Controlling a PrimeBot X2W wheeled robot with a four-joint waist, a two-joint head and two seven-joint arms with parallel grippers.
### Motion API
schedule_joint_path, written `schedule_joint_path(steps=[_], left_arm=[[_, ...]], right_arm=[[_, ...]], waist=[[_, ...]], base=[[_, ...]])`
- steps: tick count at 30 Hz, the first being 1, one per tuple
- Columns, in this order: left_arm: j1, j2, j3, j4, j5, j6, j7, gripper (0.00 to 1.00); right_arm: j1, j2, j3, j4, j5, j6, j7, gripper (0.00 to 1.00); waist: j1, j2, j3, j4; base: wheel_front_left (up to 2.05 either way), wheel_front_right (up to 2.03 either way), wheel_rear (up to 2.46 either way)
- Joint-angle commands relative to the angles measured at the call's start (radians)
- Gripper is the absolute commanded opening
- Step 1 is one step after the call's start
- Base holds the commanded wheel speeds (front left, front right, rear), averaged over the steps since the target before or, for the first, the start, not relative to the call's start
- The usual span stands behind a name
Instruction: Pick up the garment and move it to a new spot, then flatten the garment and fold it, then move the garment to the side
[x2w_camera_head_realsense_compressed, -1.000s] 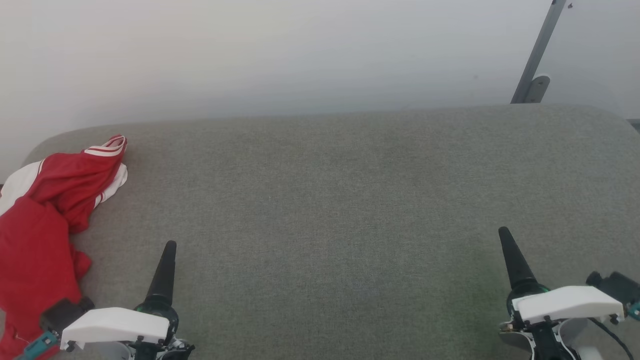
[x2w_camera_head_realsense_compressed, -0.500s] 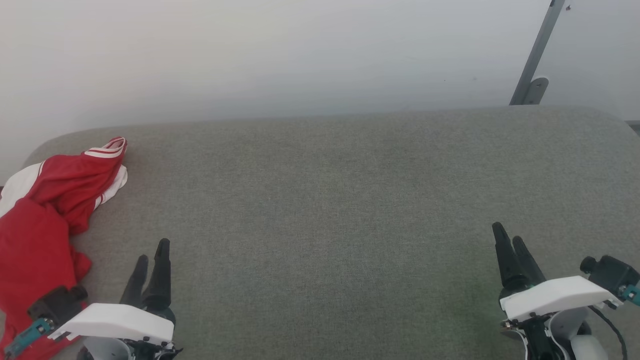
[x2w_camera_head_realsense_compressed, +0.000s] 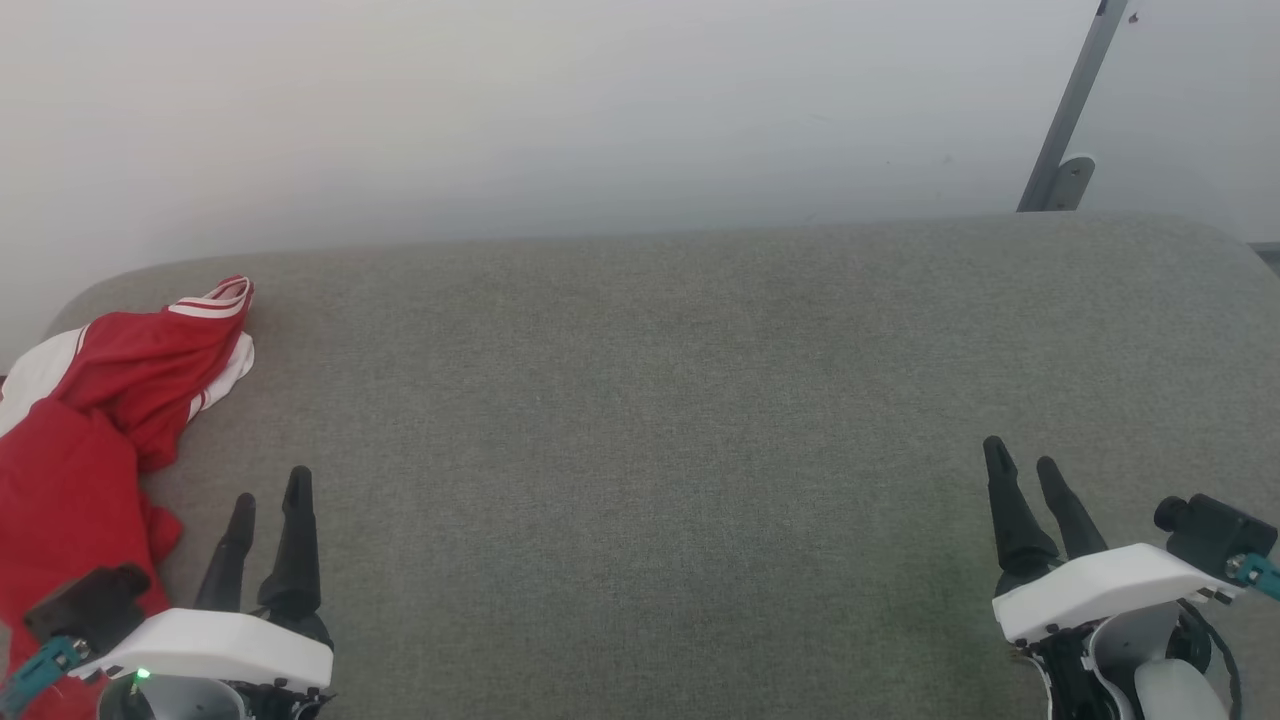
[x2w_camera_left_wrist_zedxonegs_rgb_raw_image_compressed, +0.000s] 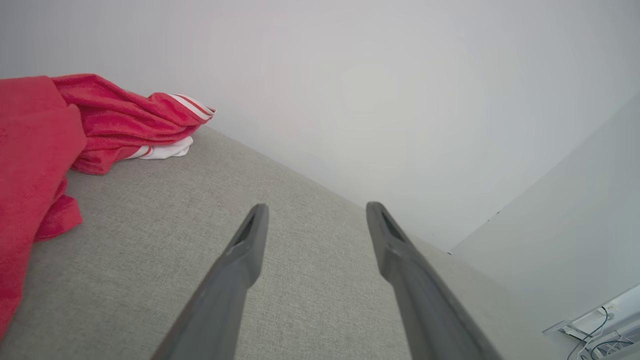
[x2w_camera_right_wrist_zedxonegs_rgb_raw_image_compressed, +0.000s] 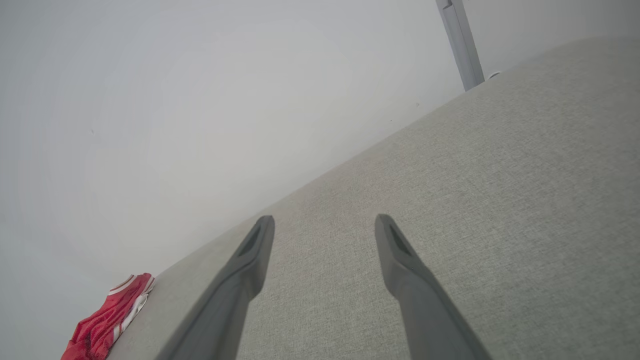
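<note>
Behind the grey cushion (x2w_camera_head_realsense_compressed: 650, 400), a plain pale wall (x2w_camera_head_realsense_compressed: 500, 100).

On the cushion's left end, the garment (x2w_camera_head_realsense_compressed: 90, 430): red, crumpled, not yet flattened. Long axis from the cushion's near-left edge up toward its far-left corner. Striped-trim end pointing at the cushion's far edge and the wall, with a white sleeve tucked under it. Another white patch by the cushion's left rim. Near part cut off at the view's border.

Over the cushion's near-left part, just beside the garment but apart from it, the left gripper (x2w_camera_head_realsense_compressed: 270, 487): fingers parted to a moderate gap, holding nothing, bare cloth between them.

Over the cushion's near-right part, well apart from the garment, the right gripper (x2w_camera_head_realsense_compressed: 1018, 453): parted about as far, likewise empty.

Tips of both above the cloth; how far above: cannot tell.

Past the cushion's far-right corner, a slanted grey metal bar (x2w_camera_head_realsense_compressed: 1075, 100).
</note>
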Motion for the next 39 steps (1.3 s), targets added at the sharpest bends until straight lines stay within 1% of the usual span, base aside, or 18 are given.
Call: schedule_joint_path(steps=[1,10,17,29,39], left_arm=[[0.002,0.006,0.01,-0.016,0.037,-0.01,-0.01,1.0],[0.009,-0.004,0.033,-0.016,0.158,-0.046,-0.038,1.0],[0.017,-0.009,0.042,-0.022,0.231,-0.062,-0.056,1.0],[0.028,-0.011,0.051,-0.03,0.321,-0.077,-0.082,1.0],[0.035,-0.001,0.049,-0.038,0.398,-0.084,-0.103,1.0]], right_arm=[[-0.018,-0.004,-0.002,-0.018,-0.035,0.0,-0.012,1.0],[-0.01,-0.006,0.002,-0.03,-0.144,0.0,-0.029,1.0],[-0.007,-0.011,0.005,-0.035,-0.21,0.0,-0.041,1.0],[0.0,-0.011,0.011,-0.049,-0.301,0.0,-0.053,1.0],[0.002,-0.015,0.018,-0.047,-0.381,0.0,-0.066,1.0]], waist=[[0.0,0.0,-0.001,0.0],[0.0,0.0,-0.004,-0.003],[0.0,0.0,-0.007,-0.006],[0.0,0.0,-0.013,-0.012],[0.0,0.0,-0.019,-0.014]], base=[[0.0,0.0,0.0],[0.0,0.0,0.0],[0.0,0.0,0.0],[0.0,0.0,0.0],[0.0,0.0,0.0]])
